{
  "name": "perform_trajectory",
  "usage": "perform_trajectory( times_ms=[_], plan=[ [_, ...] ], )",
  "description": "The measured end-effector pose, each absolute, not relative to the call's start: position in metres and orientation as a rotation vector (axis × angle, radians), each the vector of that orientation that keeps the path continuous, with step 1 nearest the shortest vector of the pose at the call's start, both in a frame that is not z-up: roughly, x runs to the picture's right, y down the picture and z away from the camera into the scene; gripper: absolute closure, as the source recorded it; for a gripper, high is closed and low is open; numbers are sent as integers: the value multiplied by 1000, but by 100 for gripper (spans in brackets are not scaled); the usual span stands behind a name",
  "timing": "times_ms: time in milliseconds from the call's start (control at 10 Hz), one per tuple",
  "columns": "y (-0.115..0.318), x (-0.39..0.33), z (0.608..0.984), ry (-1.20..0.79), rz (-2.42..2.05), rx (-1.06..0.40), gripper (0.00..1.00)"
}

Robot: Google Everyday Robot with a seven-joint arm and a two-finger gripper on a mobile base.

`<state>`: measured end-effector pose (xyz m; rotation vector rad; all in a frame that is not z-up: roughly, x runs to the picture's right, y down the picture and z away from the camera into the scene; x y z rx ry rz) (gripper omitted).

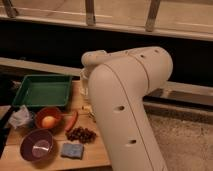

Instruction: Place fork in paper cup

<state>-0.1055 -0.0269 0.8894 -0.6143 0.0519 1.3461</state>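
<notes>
My large white arm fills the middle of the camera view and reaches down toward the wooden table. The gripper is hidden behind the arm, somewhere near the table's right edge, so I cannot see it. I see no fork and no paper cup; they may be hidden behind the arm. A small pale thing pokes out at the arm's left edge, and I cannot tell what it is.
On the table are a green tray, an orange bowl with a round fruit in it, a purple bowl, a red chili, a dark grape cluster, a blue sponge and crumpled plastic. Railing and window stand behind.
</notes>
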Motion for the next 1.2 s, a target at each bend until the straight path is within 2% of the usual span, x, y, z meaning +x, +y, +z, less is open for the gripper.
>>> perform_trajectory(
  times_ms=[600,1200],
  plan=[
    [-41,-96,880,31,1364,-578,40],
    [-108,-83,838,-121,1417,-411,40]
  ],
)
